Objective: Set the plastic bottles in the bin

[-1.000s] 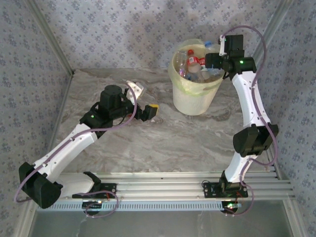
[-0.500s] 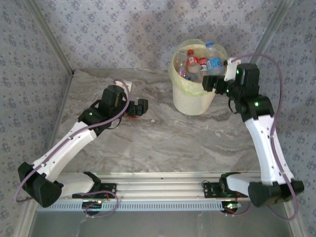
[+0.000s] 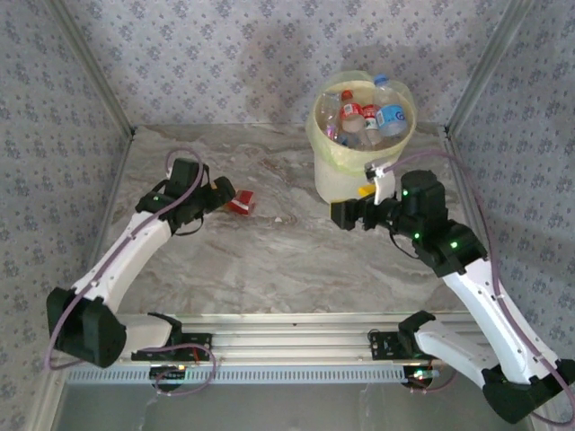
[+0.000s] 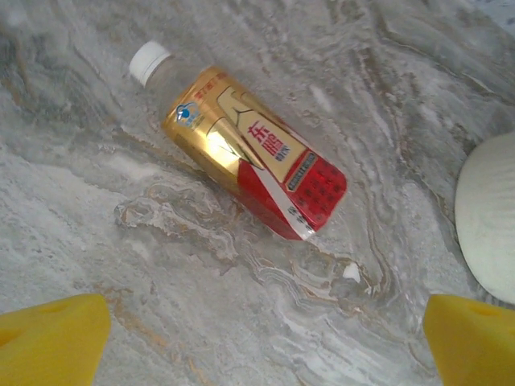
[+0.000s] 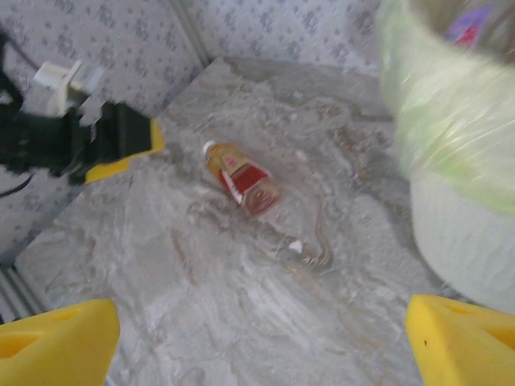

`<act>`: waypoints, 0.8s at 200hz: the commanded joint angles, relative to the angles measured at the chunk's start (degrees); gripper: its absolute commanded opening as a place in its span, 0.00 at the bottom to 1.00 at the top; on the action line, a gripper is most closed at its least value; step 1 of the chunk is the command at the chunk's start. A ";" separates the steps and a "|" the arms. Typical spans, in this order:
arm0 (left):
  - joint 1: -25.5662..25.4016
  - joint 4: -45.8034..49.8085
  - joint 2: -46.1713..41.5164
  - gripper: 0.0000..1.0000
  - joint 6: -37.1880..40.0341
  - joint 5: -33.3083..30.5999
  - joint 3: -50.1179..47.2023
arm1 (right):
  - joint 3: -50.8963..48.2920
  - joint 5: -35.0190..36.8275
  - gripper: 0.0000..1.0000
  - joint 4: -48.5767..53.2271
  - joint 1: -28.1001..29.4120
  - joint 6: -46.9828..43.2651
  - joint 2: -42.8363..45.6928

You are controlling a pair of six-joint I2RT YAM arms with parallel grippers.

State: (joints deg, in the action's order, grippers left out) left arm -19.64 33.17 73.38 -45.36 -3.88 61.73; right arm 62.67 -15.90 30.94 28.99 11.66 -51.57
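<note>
One plastic bottle [image 3: 241,205] with a gold and red label and a white cap lies on its side on the marble table; it is also seen in the left wrist view [image 4: 241,153] and the right wrist view [image 5: 241,181]. My left gripper [image 3: 226,191] hovers just left of it, open and empty, with yellow fingertips [image 4: 48,338] wide apart. The pale-yellow bin [image 3: 346,175] stands at the back right and holds several bottles [image 3: 364,112]. My right gripper [image 3: 341,215] is in front of the bin, open and empty, pointing left toward the lying bottle.
The bin's wall [image 5: 459,217] stands close on the right in the right wrist view, and its base [image 4: 491,217] shows at the right edge of the left wrist view. Patterned walls close the table at the back and sides. A metal rail [image 3: 296,346] runs along the near edge.
The right arm has swung from over the bin left and out over the table in front of it. The left gripper has drawn back to the left, uncovering the bottle.
</note>
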 commanded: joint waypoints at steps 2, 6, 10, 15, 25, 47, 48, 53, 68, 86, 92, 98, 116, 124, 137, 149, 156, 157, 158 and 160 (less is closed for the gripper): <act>3.39 -4.93 3.69 1.00 -4.05 6.34 -0.50 | -2.76 0.14 0.94 -1.47 3.47 1.39 0.39; 4.07 -5.51 4.73 1.00 -4.33 7.13 -0.42 | -3.32 0.23 0.94 -1.47 4.03 1.43 0.40; 4.80 -6.20 5.71 1.00 -4.60 7.94 -0.27 | -3.82 0.41 0.94 -1.52 4.68 1.45 0.27; 5.55 -7.05 6.96 1.00 -4.91 8.84 -0.09 | -4.40 0.45 0.94 -1.72 5.36 1.71 0.25; 6.92 -8.64 9.43 1.00 -5.40 10.57 0.14 | -5.67 0.73 0.94 -1.88 6.81 2.03 0.29; 8.79 -12.39 14.82 1.00 -6.16 11.98 1.12 | -7.59 2.11 0.95 -2.54 9.79 2.56 0.49; 8.85 -12.54 15.01 1.00 -6.19 12.06 1.20 | -7.66 2.19 0.95 -2.55 9.91 2.57 0.50; 9.31 -13.23 16.30 1.00 -6.52 12.61 1.43 | -7.93 2.52 0.95 -2.62 10.53 2.66 0.40; 10.30 -15.75 19.94 1.00 -7.53 15.03 2.51 | -8.34 3.69 0.95 -2.55 11.94 2.75 0.17; 10.54 -16.99 23.69 1.00 -7.01 15.32 4.81 | -8.30 5.08 0.95 -2.05 13.35 2.56 -0.30; 10.66 -17.00 24.70 1.00 -6.77 15.50 5.57 | -8.28 5.34 0.95 -1.86 13.60 2.45 -0.44; 10.71 -17.23 25.71 0.99 -6.67 15.64 6.18 | -8.28 5.68 0.95 -1.62 13.80 2.33 -0.62; 11.19 -18.41 28.33 1.00 -6.94 16.59 7.54 | -8.03 6.49 0.95 -0.93 14.17 2.09 -0.88; 11.33 -18.80 29.44 1.00 -6.91 16.78 8.07 | -8.08 6.63 0.95 -0.77 14.34 2.13 -0.93; 11.49 -18.93 31.15 1.00 -6.84 17.01 9.03 | -8.06 6.79 0.95 -0.60 14.59 2.20 -0.90; 11.64 -19.02 32.68 0.99 -6.85 17.15 9.73 | -7.96 7.09 0.95 -0.39 14.78 2.31 -0.97; 11.62 -19.09 33.51 1.00 -6.84 17.39 10.04 | -7.92 7.24 0.95 -0.19 15.02 2.32 -0.90; 11.63 -19.14 33.63 1.00 -6.84 17.40 10.10 | -7.92 7.31 0.95 -0.14 14.99 2.32 -0.94; 11.63 -19.17 33.74 1.00 -6.84 17.41 10.13 | -7.92 7.34 0.95 -0.11 15.01 2.32 -0.97; 11.64 -19.12 33.93 1.00 -6.84 17.48 10.22 | -7.92 7.37 0.95 -0.05 15.10 2.31 -0.94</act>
State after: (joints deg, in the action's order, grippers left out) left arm -8.60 15.31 104.55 -51.79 11.86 69.80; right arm 54.63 -10.22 29.78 43.33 13.56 -52.56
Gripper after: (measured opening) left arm 0.996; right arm 0.949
